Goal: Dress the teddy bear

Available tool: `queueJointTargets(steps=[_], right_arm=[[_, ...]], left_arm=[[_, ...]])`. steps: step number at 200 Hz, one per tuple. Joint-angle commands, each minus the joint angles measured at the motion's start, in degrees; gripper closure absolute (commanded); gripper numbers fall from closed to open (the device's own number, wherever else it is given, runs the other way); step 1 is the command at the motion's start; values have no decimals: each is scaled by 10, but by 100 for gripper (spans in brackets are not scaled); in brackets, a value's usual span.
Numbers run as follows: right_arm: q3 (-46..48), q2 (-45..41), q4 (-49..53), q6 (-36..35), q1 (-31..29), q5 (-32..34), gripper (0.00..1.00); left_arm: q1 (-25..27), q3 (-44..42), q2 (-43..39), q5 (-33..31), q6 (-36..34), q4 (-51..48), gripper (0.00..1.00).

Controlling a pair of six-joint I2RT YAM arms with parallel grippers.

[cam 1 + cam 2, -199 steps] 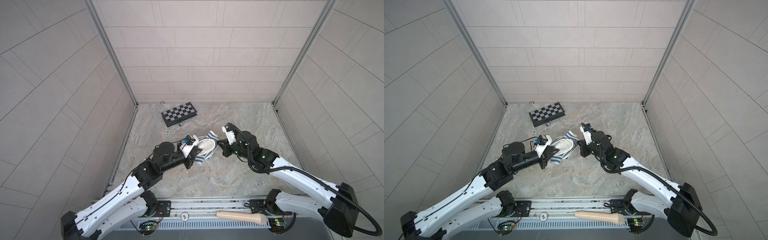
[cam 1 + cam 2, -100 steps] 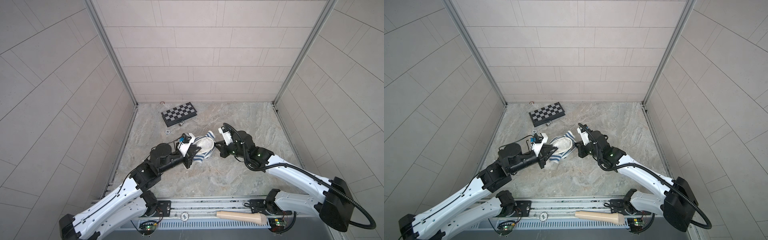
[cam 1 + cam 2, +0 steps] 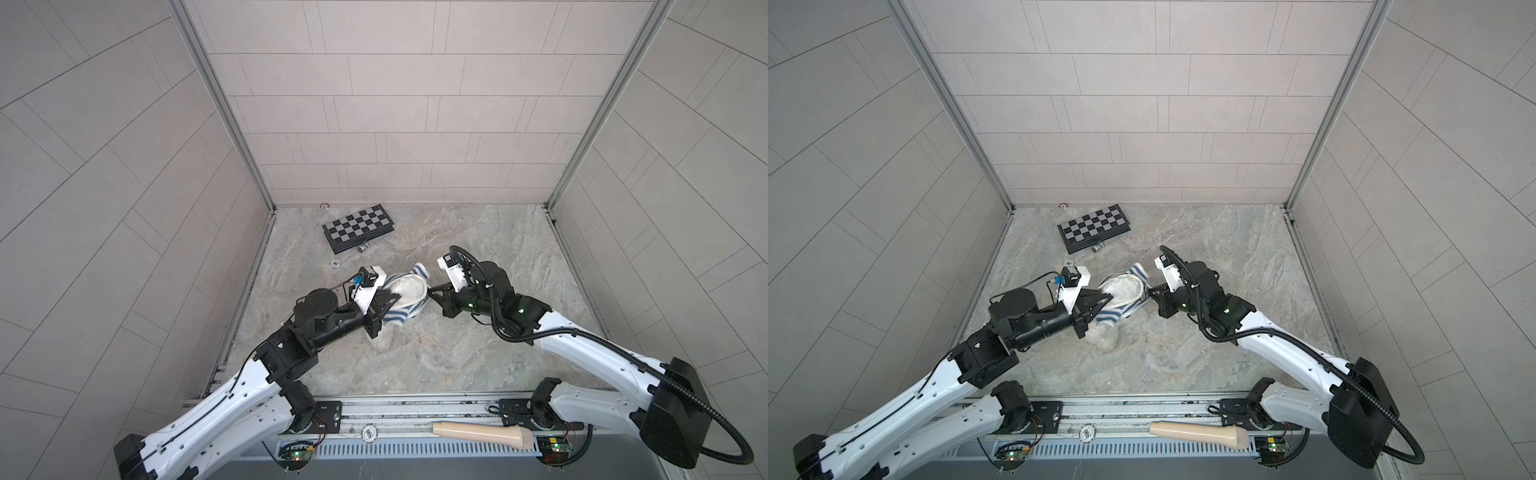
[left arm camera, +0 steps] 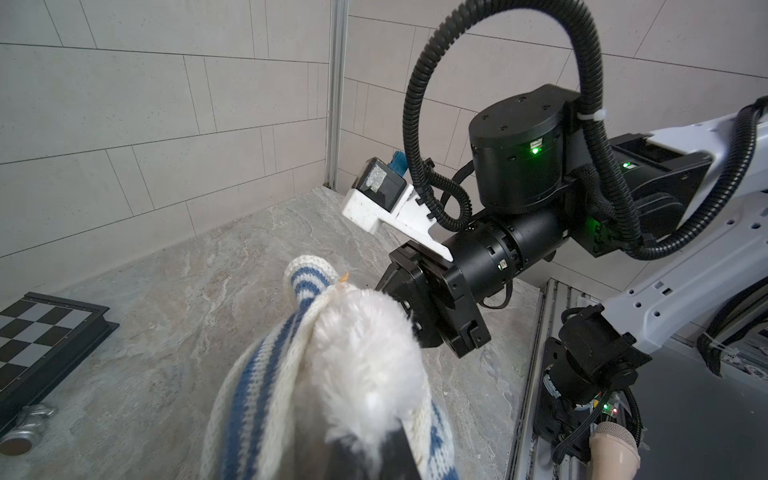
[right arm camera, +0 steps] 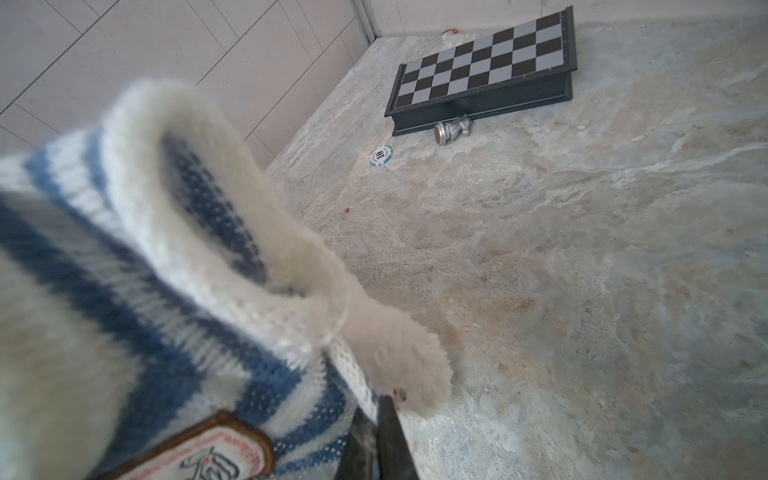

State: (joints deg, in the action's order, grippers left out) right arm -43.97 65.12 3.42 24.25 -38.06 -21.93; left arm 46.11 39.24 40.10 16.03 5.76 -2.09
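Both top views: the teddy bear (image 3: 409, 286) (image 3: 1121, 289) sits near the chessboard (image 3: 359, 222), on its robot-facing side, half inside a striped shirt (image 3: 395, 320). The left gripper (image 3: 395, 298) is clamped on the bear's white fur and the right gripper (image 3: 430, 289) on the edge of the shirt.

Left wrist view: white fur bulges from the shirt's opening.

Right wrist view: the right gripper pinches the knit hem beside the bear's paw, with the chessboard beyond.

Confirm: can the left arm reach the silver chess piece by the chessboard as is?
Probably not yet: the left claw is shut on the bear's white fur, so it must let go first. The tabletop up to the chess piece looks free.
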Motion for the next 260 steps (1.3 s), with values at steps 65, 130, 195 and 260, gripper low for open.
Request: queueJointTargets(steps=[65, 130, 195, 260], right_arm=[[25, 4, 35, -21, 18, -84, 97], [71, -93, -63, -75, -12, -120, 89], [66, -238, 38, -180, -18, -11, 62], [8, -263, 89, -292, -44, -24, 43]], left_arm=[[3, 37, -33, -30, -9, 93, 100], [3, 71, 3, -1, -72, 15, 100], [6, 116, 28, -43, -185, -133, 100], [8, 149, 46, -51, -226, -184, 100]])
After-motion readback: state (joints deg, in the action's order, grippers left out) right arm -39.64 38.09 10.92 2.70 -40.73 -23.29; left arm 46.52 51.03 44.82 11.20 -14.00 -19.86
